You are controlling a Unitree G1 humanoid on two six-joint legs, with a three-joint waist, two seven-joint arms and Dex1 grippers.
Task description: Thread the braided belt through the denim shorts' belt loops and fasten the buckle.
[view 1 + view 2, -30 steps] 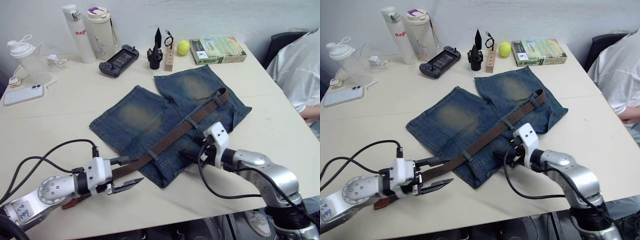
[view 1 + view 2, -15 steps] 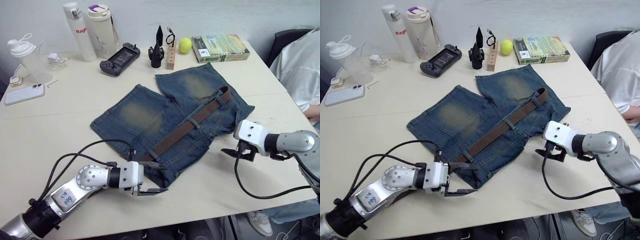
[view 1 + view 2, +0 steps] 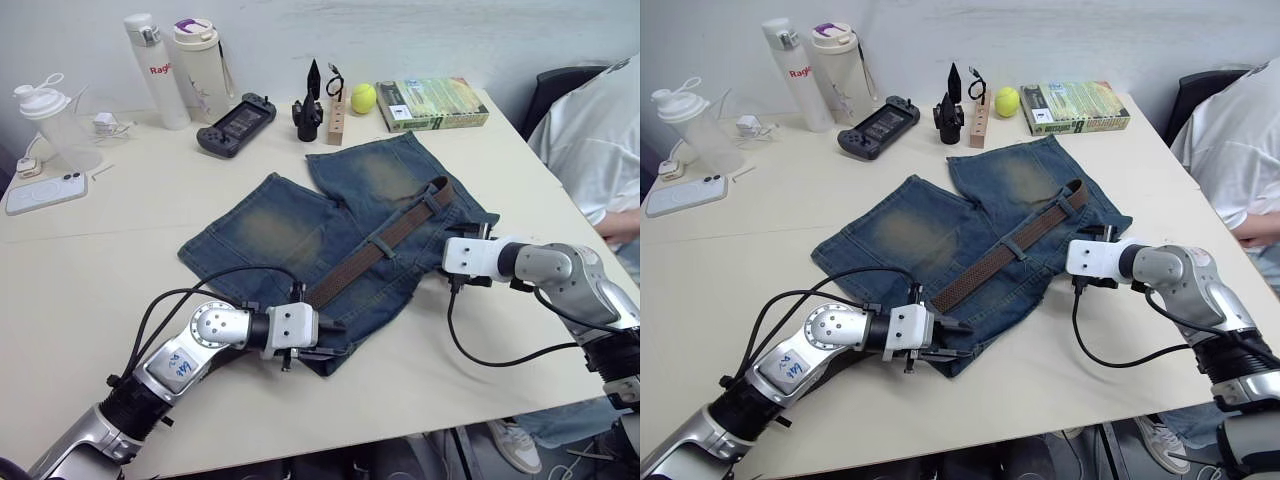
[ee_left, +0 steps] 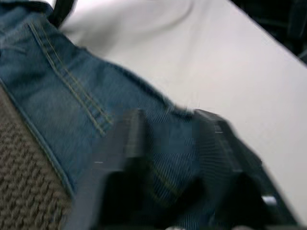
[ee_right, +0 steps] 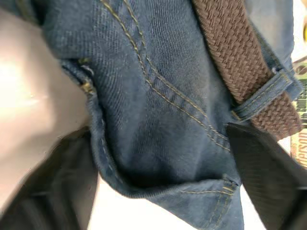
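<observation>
Left eye view: denim shorts (image 3: 330, 225) are spread mid-table (image 3: 120, 250), braided belt (image 3: 375, 250) laid through belt loops (image 3: 383, 243). Left gripper (image 3: 325, 340) jaws are spread at the near hem; right gripper (image 3: 470, 262) jaws are spread around the right waistband corner. Three capped bottles (image 3: 185, 65) are stood far left.

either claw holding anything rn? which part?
Left claw is open, straddling the denim shorts' near corner edge. Right claw is open around their other waist corner. Nothing is gripped yet.
</observation>
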